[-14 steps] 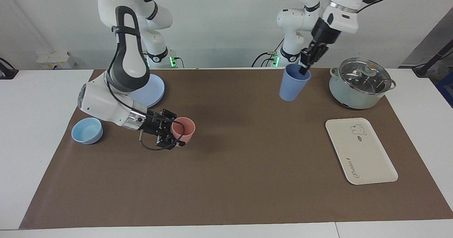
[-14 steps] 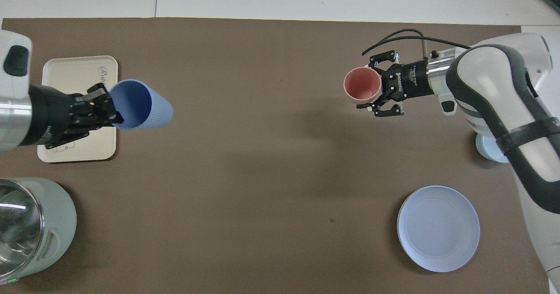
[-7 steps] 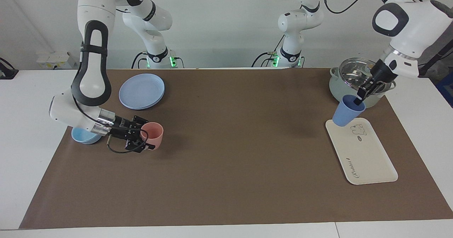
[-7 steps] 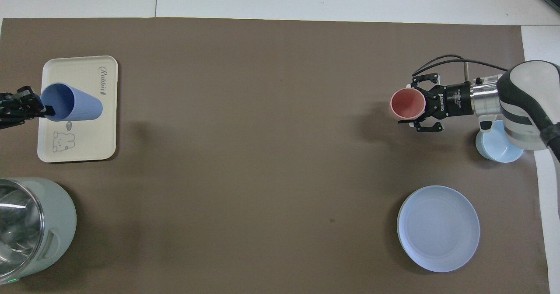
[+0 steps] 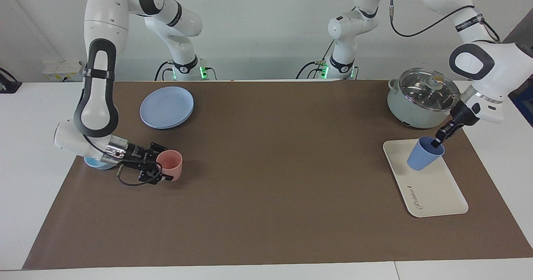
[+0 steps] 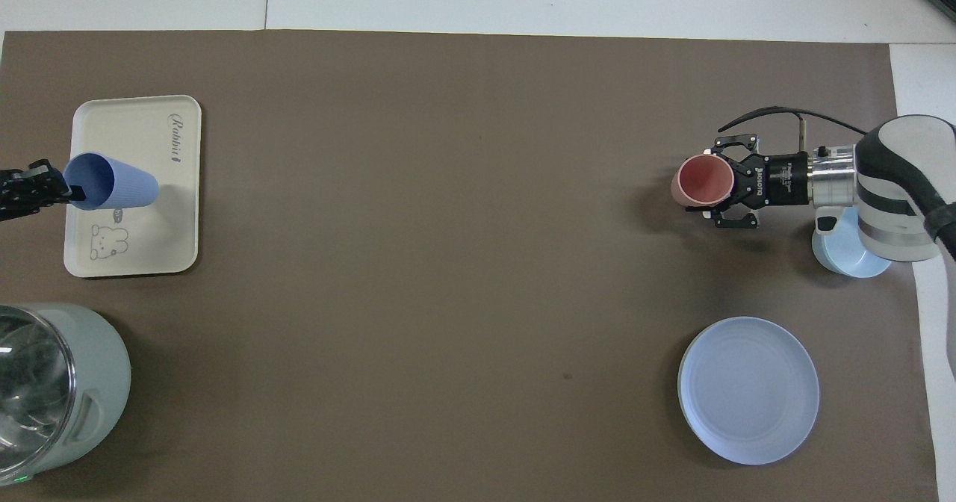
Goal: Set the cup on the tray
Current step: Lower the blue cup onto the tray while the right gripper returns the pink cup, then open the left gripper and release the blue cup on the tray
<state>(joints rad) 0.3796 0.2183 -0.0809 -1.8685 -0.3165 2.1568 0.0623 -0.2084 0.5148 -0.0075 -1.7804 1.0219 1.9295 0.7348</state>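
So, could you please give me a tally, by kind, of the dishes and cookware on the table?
Cups: 2, periwinkle-blue plastic tumbler in the left gripper over the tray, pink plastic cup in the right gripper
Bowls: 1, low light-blue bowl
Plates: 1, round blue plate
Trays: 1, cream-white rectangular tray
Pots: 1, pale-green pot with glass lid
Total: 6

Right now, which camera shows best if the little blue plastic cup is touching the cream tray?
The facing view. It shows the little blue plastic cup from the side, tilted, pinched at its rim by the left gripper, low over the cream tray; contact is unclear. The overhead view only shows the cup over the tray, not its height.
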